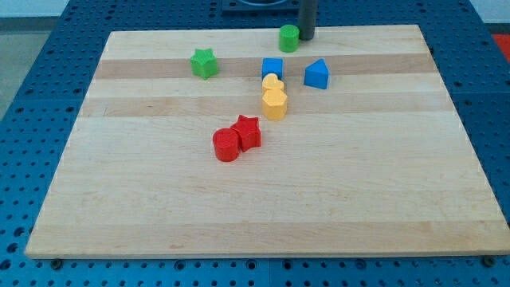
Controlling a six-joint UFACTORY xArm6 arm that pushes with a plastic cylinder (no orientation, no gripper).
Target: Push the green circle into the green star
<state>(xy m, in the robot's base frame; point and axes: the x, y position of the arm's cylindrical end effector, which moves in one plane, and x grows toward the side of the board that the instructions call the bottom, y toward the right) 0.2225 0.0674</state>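
Here my tip (307, 37) sits at the far edge of the wooden board (382, 207), just to the right of the green circle (288, 37) and touching it or very nearly so (the gap, if any, is too fine to make out). The rod is a plain dark shaft with nothing to open or close, and it holds nothing. The green circle stands at the far edge, a little right of centre. The green star (205, 62) lies well apart from it, to the left and slightly nearer. Between and nearer than these, a blue cube (272, 68) sits right of the star, with a second blue block (316, 74), peaked on top, to its right. Just in front of the blue cube, two yellow blocks (274, 97) touch in a short line running near to far. Nearer still and to the left, a red star (248, 131) touches a red circle (226, 145).
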